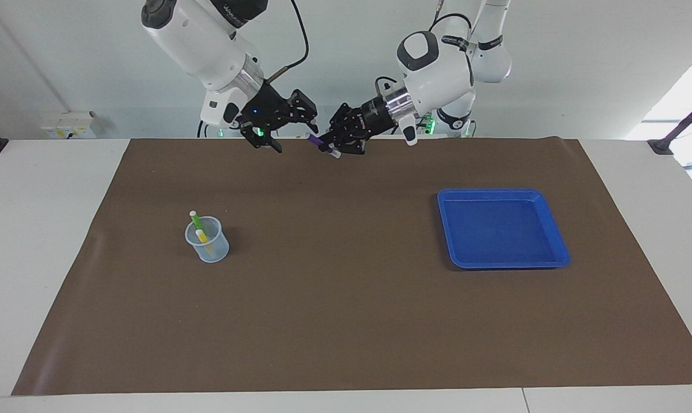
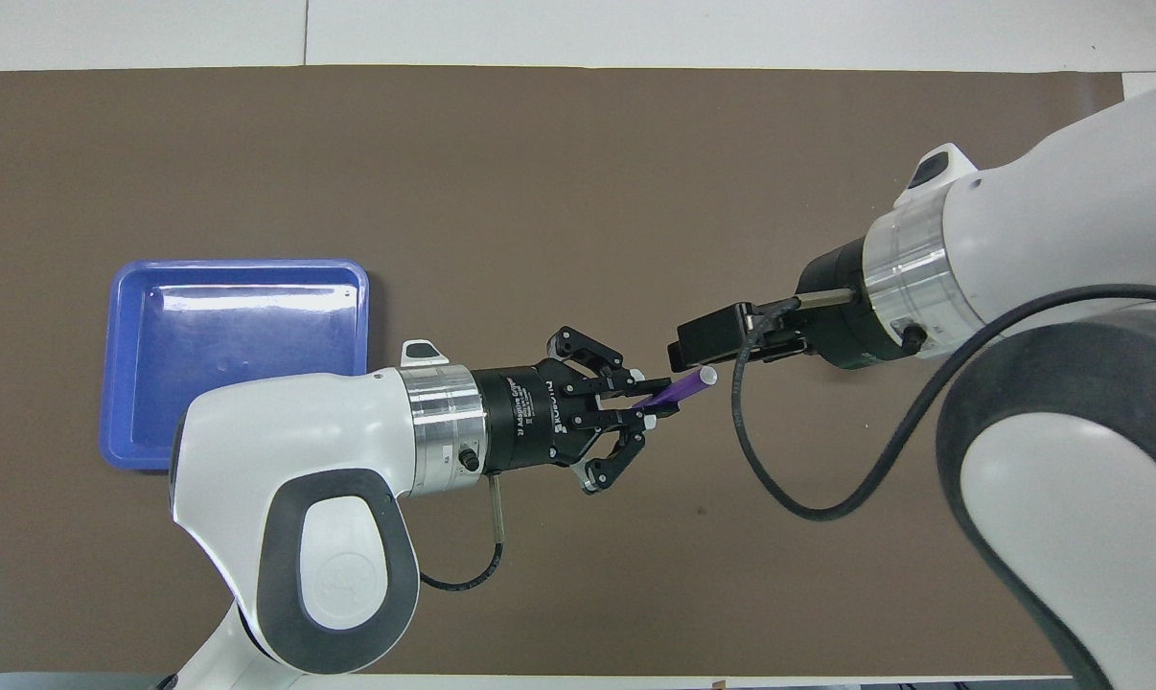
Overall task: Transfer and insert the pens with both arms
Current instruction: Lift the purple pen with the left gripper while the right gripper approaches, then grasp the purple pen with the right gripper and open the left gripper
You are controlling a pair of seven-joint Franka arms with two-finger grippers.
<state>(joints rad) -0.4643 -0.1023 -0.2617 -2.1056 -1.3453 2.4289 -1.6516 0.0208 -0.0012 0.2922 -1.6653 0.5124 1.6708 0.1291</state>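
Left end effector [image 2: 657, 401] level, clamped on purple pen [image 2: 679, 389], right end effector [image 1: 288, 127] spread apart, facing it

Blue tray [image 1: 558, 238] and clear plastic cup [image 1: 215, 249] well apart on a brown mat [image 1: 334, 321] over a white table [image 1: 30, 229]

Mat [image 1: 346, 321] open — cup [image 1: 208, 248], tray [image 1: 502, 228] aside.

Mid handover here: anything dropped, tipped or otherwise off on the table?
Nothing stands out. The left gripper holds the purple pen in the air, and the open right gripper is beside its tip. The green pen and yellow pen stand in the upright cup; the blue tray holds nothing.
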